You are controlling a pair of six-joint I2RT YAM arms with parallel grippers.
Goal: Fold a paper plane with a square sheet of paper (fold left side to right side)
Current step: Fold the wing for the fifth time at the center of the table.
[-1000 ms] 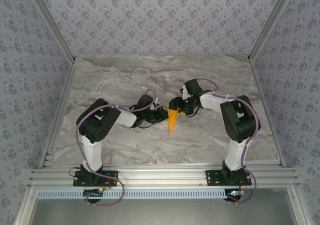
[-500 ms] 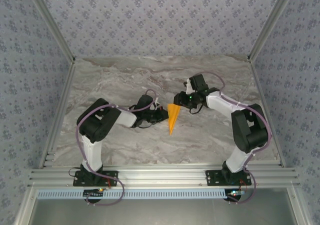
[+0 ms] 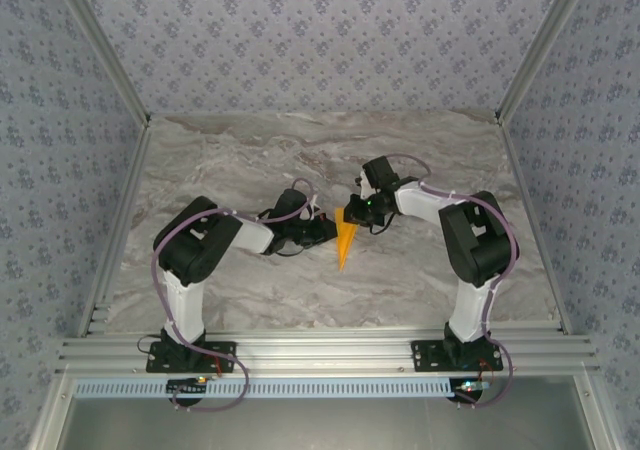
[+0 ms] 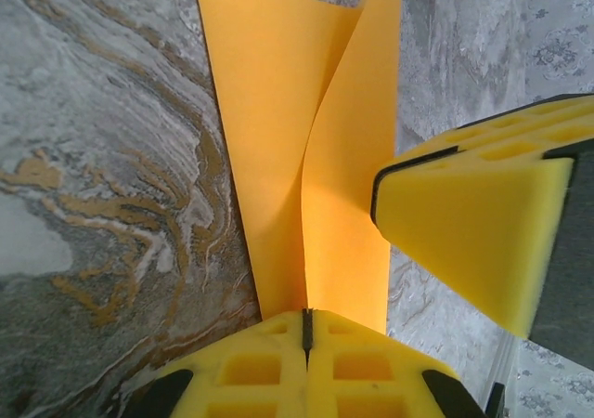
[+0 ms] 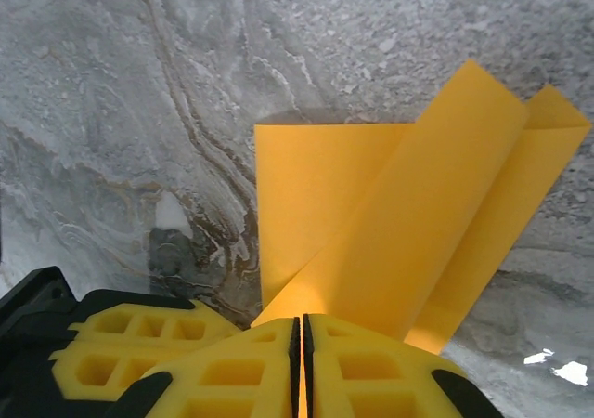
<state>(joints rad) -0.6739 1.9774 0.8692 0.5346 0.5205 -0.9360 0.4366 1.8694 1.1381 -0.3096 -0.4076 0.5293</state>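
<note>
Paper (image 3: 345,245): lying on the table (image 3: 250,160), touching the right side of the left gripper (image 3: 326,232); a narrow folded wedge with one flap curling upward.
Long axis: running from the wide end, beyond the left gripper, to the sharp point, which is aiming at the table's near edge.
Left fingers (image 4: 251,362): pressing together, apparently pinching the paper where its centre crease is meeting them.
Right gripper (image 3: 352,213): sitting just beyond and right of the left gripper, at the wide end; its fingers (image 5: 371,362) are still partly open, closing around the raised flap.
Nearer arm: both are touching the paper.
Deciding relation: the flap is hinging on the crease along the long axis, so the right gripper is likely needing to sweep across that axis while the left gripper is anchoring.
</note>
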